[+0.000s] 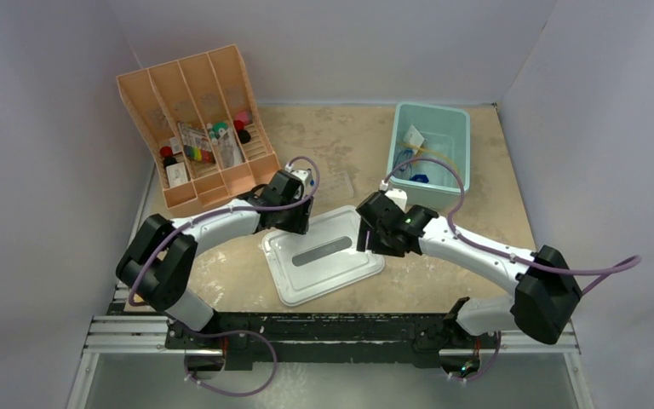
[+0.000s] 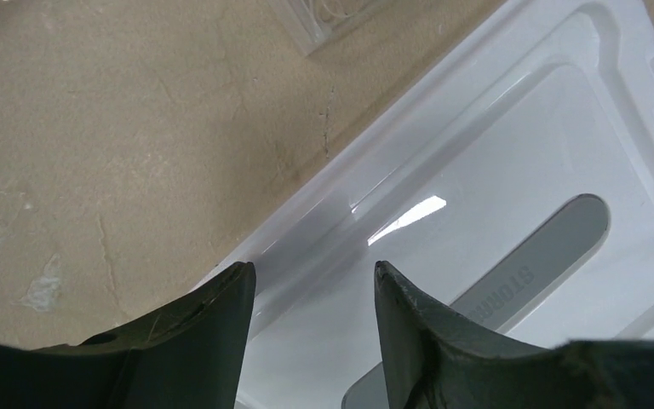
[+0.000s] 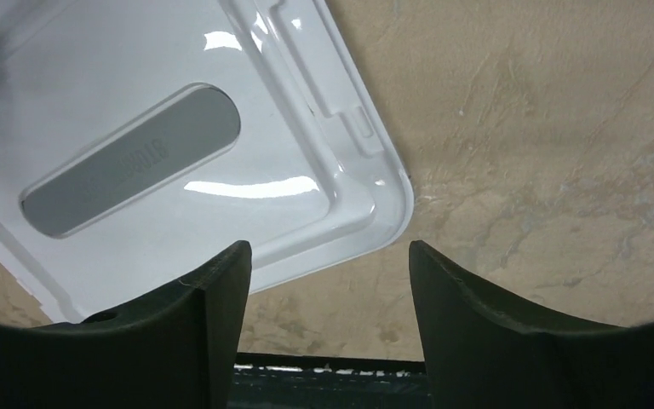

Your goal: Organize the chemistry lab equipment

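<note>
1. My left end effector (image 2: 311, 274): fingers spread, nothing between them. It hovers over the far-left edge of the white lid (image 1: 324, 256).
2. My right end effector (image 3: 328, 251): fingers spread as well, nothing pinched. It hangs over the lid's right side. My wrist view shows the lid's near-right corner and bare counter (image 1: 341, 136) beside it.
3. The lid lies flat mid-counter between my two arms, skewed against the counter's near edge.
4. Clear holed rack (image 1: 338, 181): on the counter just beyond the lid's far edge, near my left wrist.
5. Teal bin (image 1: 467, 149), far right: it holds the tan rubber tube (image 1: 436, 154), a small packet (image 1: 415, 136) and a blue item (image 1: 421, 178). The blue item is too small to tell what it is.
6. Orange organizer (image 1: 189, 81), far left: small loose items (image 1: 209, 141) sit at the near ends of its compartments.
7. Both end effectors are well apart from the bin and the organizer.
</note>
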Available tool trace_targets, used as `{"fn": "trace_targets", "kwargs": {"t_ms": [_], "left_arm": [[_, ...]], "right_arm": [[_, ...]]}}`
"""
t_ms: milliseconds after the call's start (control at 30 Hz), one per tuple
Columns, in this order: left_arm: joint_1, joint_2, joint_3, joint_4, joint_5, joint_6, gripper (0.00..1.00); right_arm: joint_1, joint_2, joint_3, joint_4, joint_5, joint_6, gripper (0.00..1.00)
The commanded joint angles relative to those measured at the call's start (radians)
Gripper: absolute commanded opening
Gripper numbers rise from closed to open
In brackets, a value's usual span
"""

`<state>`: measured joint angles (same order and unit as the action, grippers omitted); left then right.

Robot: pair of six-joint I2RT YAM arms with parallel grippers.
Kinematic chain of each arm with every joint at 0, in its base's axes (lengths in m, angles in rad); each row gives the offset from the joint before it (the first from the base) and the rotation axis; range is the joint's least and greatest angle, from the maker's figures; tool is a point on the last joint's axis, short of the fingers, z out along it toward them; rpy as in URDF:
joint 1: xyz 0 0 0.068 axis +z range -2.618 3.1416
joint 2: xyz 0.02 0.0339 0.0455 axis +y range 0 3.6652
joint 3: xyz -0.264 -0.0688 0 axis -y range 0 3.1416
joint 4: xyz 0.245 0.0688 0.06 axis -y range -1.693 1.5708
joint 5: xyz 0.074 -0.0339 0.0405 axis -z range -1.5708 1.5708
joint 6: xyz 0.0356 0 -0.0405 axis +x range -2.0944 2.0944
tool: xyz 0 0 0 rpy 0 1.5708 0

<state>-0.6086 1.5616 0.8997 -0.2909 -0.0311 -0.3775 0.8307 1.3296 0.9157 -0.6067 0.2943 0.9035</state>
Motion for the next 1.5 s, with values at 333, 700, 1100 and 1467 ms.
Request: {"fn": "trace_targets", "kwargs": {"t_ms": [333,700,1100,1467], "left_arm": [[0.0,0.038,0.037,0.012,-0.03,0.132,0.4],[0.0,0.059,0.079,0.002,-0.058,0.213,0.52],[-0.004,0.168,0.066,0.014,0.065,0.263,0.25],[-0.12,0.05,0.048,-0.04,0.131,0.294,0.0]], "right_arm": [[-0.002,-0.069,-0.074,0.01,-0.049,0.281,0.6],[-0.001,-0.048,-0.104,-0.002,-0.069,0.436,0.63],[-0.001,-0.05,-0.132,0.004,-0.082,0.476,0.62],[-0.002,-0.14,-0.161,-0.102,-0.021,0.593,0.62]]}}
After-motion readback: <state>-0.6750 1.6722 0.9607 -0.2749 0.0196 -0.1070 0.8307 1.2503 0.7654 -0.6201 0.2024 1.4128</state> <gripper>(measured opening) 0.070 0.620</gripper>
